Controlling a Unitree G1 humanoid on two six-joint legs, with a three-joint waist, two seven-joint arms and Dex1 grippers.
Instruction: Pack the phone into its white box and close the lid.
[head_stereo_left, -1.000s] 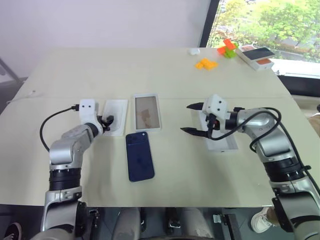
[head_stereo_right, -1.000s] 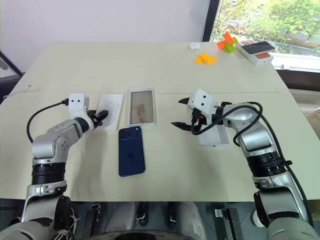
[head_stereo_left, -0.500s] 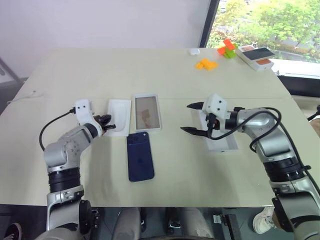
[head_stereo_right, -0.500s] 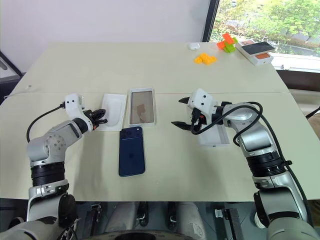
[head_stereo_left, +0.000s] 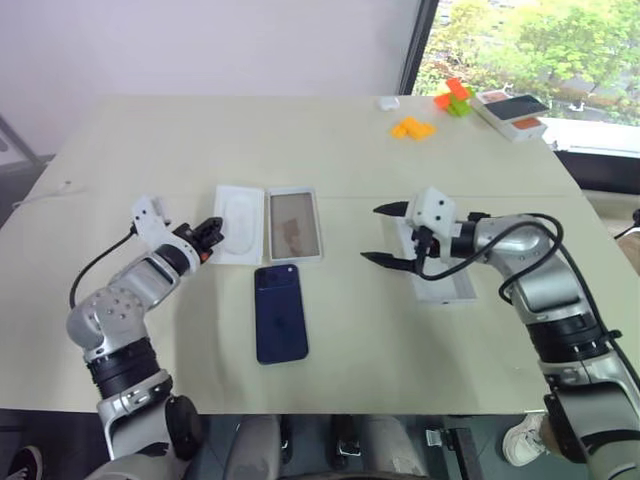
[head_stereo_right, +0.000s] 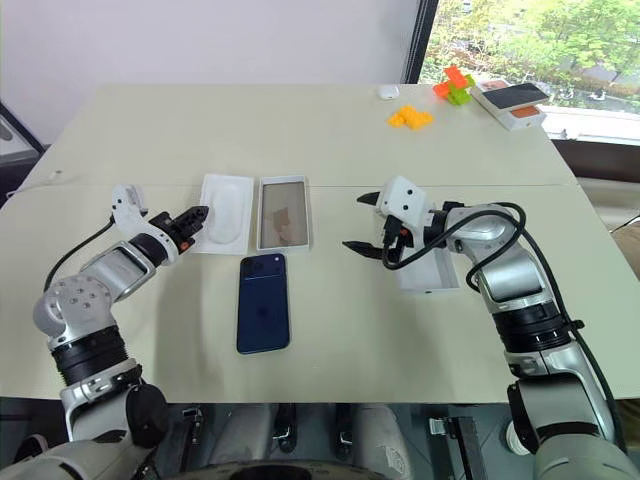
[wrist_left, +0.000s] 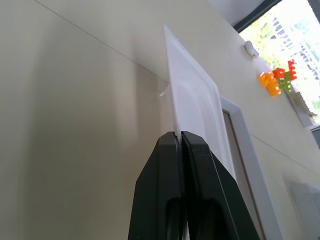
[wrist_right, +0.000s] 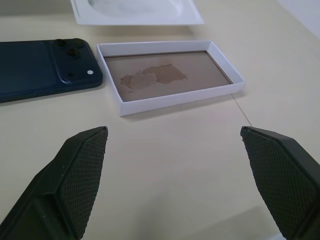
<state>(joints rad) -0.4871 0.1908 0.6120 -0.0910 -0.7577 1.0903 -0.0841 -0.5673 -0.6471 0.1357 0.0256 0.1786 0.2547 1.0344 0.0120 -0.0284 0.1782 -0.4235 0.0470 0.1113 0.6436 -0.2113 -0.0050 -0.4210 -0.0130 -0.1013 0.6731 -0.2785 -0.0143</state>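
Gripping the near-left edge of the flat white insert (head_stereo_left: 238, 211), the left gripper (head_stereo_left: 210, 233) sat at centre left of the head frame, its fingers (wrist_left: 170, 170) pressed together on the thin sheet. That edge of the insert looked raised off the table (head_stereo_left: 330, 135); the oval recess faced up. Touching or just beside the insert's right side lay the white box (head_stereo_left: 294, 224), open, brownish floor showing, flat on the table at centre frame. The phone (head_stereo_left: 279, 312) lay back-up just below the box, slightly left of centre, camera cluster at its upper end, apart from both grippers. Right of centre, the right gripper (head_stereo_left: 386, 235) hung above the table with its two fingers spread wide and nothing between them, pointing toward the box. Directly behind and under that gripper, at centre right, lay the lid (head_stereo_left: 445, 285), partly covered by the arm; which face was up could not be told. At upper right stood orange blocks (head_stereo_left: 412, 128) and a white-and-orange box (head_stereo_left: 512, 112).
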